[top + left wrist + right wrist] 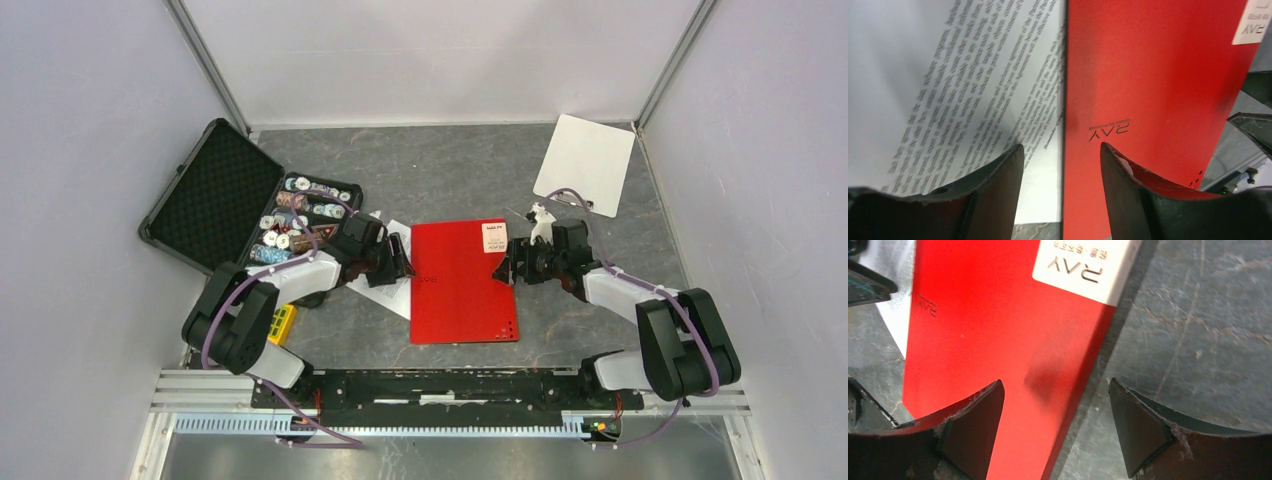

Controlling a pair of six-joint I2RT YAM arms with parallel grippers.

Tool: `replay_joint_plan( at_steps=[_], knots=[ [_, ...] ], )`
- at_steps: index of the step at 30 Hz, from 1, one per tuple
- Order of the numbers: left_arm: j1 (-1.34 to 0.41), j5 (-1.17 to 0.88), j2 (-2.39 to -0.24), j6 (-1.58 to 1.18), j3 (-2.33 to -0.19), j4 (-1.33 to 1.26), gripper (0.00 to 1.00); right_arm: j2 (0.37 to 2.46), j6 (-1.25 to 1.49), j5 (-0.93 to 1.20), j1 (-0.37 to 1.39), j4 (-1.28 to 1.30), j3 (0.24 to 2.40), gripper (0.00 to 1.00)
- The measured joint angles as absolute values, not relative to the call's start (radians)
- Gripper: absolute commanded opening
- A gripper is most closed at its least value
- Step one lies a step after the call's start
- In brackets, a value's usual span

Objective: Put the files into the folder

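Lying flat, the thin, stiff folder (460, 280) is best lifted by its side edges, where the left fingers (993, 190) and right fingers (973, 425) are spread open.

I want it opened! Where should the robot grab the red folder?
Probably the right edge of the flat red folder, from the right: it lies flat, so only an edge fits between fingers, and white printed paper sheets crowd its left.

The scene is lit evenly and brightly from above, soft shadows are cast on the folder (998, 330) and the files (973, 100), whose print is slightly blurred
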State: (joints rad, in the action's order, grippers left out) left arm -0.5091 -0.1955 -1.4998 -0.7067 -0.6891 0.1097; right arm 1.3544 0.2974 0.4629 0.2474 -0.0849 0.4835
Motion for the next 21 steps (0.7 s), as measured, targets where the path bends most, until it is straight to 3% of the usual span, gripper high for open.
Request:
replay_joint_plan(
  at_steps=[12, 21],
  knots=[
    [-0.505, -0.290, -1.578, -0.709, -0.690, -0.047, 0.61, 1.439, 0.473, 0.597, 0.234, -0.479, 0.371, 0.84],
    [-0.495, -0.281, -1.582, -0.711, -0.694, -0.059, 0.61, 1.613, 0.957, 0.663, 0.210, -1.187, 0.228, 0.75]
  ],
)
